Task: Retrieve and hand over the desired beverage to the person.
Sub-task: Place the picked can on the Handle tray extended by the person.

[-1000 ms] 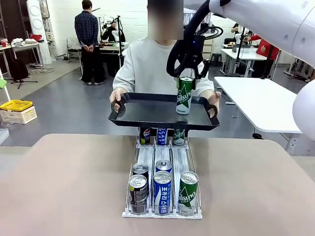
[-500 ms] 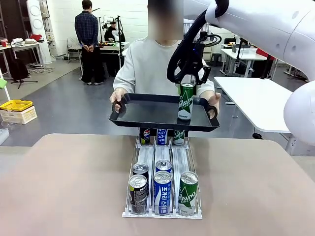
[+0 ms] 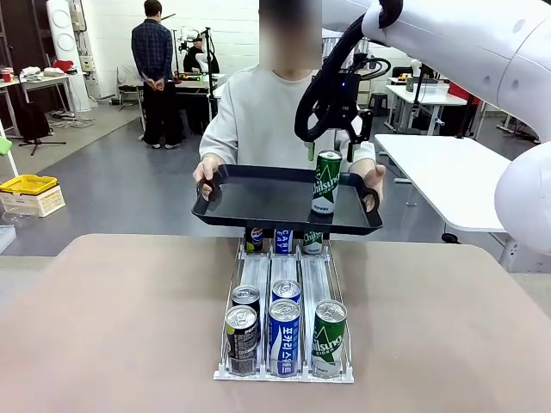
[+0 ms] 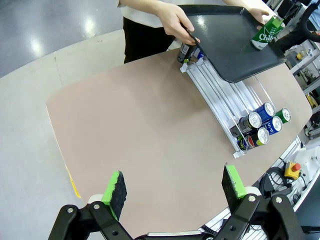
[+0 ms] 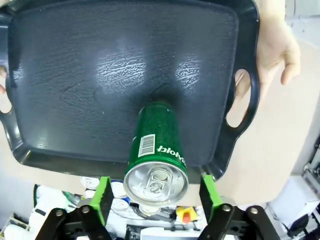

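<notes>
Can (image 3: 326,181): upright on the person's (image 3: 258,112) tray (image 3: 258,196), by its right edge, over the worktop's (image 3: 129,327) far edge.
Right tool (image 3: 330,155): apart, straddling the can top, pads (image 5: 104,195) clear.
Left tool (image 4: 173,185): apart, empty.
Done: delivery, seemingly.
Left: withdrawal.

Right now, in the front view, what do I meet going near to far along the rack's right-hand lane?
front green can → bare rack rail → another green can → tray's near rim → green can standing on the tray → person

A robotics lab: white worktables (image 3: 448,185), bare grey floor (image 3: 112,189).
</notes>
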### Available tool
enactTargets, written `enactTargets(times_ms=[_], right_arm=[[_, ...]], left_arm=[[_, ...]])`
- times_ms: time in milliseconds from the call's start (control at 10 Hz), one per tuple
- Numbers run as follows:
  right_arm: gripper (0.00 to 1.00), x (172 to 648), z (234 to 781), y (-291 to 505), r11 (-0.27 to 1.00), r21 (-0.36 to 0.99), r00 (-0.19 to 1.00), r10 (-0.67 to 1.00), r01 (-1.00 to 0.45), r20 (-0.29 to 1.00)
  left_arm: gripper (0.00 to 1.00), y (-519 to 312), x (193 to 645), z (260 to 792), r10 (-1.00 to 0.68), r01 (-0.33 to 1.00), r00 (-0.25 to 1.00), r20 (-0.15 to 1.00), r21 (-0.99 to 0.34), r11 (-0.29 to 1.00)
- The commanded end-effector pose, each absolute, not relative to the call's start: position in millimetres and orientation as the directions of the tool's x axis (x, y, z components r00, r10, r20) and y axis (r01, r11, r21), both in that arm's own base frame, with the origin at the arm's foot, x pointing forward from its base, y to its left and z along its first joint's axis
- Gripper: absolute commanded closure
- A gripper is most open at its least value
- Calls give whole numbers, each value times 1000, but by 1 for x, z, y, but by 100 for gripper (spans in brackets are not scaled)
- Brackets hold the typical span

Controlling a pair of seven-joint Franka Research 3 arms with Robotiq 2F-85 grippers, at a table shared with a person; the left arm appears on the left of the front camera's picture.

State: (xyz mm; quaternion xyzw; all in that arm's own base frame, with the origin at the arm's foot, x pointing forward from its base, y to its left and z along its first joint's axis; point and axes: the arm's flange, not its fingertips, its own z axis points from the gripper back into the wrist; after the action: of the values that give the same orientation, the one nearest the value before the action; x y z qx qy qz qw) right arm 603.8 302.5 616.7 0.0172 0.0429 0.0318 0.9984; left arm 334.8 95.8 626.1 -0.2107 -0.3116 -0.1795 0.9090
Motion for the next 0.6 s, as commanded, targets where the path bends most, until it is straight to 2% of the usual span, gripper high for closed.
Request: enactTargets(times_ms=[0, 500], right_arm=[[0, 624, 636, 310, 996, 22, 993, 86, -84, -86], [0, 616, 644, 310, 995, 23, 992, 96, -95, -85]], left_arm=[[0, 97, 336, 626, -194, 469, 728, 657, -272, 840], [0, 97, 336, 626, -194, 469, 728, 657, -272, 840]])
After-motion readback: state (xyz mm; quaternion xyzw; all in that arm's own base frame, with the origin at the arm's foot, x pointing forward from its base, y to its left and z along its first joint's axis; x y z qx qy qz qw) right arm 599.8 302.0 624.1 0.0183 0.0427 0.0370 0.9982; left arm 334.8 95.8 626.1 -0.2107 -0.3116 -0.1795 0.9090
